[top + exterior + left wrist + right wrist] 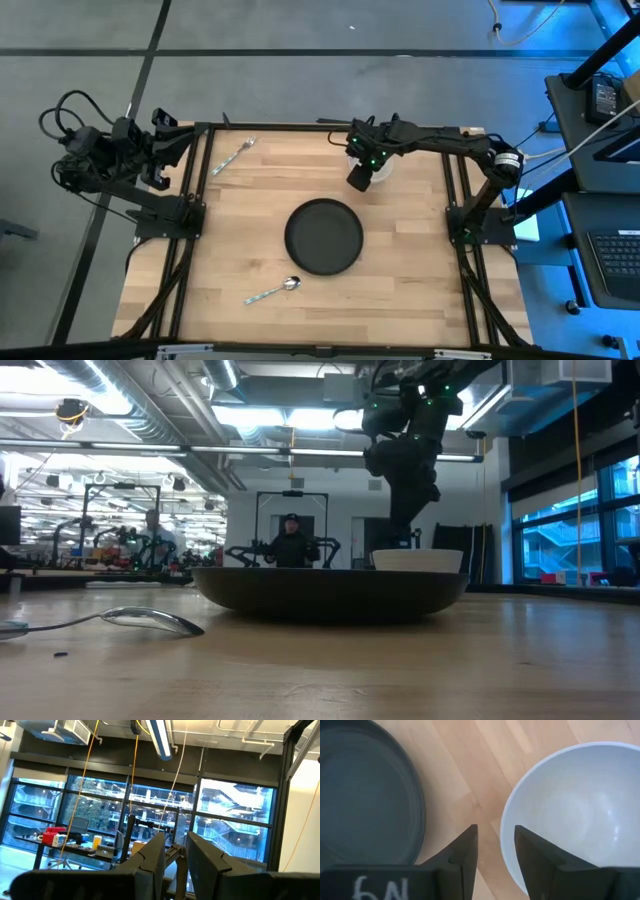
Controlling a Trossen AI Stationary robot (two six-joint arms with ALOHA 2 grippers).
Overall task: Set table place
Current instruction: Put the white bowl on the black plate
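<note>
A white bowl [580,815] stands on the light wood table [420,300] near its far right corner; it also shows in the low view [418,560]. My right gripper [496,840] is open, pointing down just over the bowl's near-left rim [506,827]. One finger is over the bowl's inside and one is over the bare table. I see no touch. A black plate [323,236] lies at the table's middle. My left gripper [176,840] is parked off the table's far left corner, pointing up into the room, its fingers a little apart and empty.
A fork [232,157] lies near the far left corner. A spoon [273,292] lies in front of the plate, toward the near edge. In the low view, people stand in the room beyond the table. Bare wood lies left and right of the plate.
</note>
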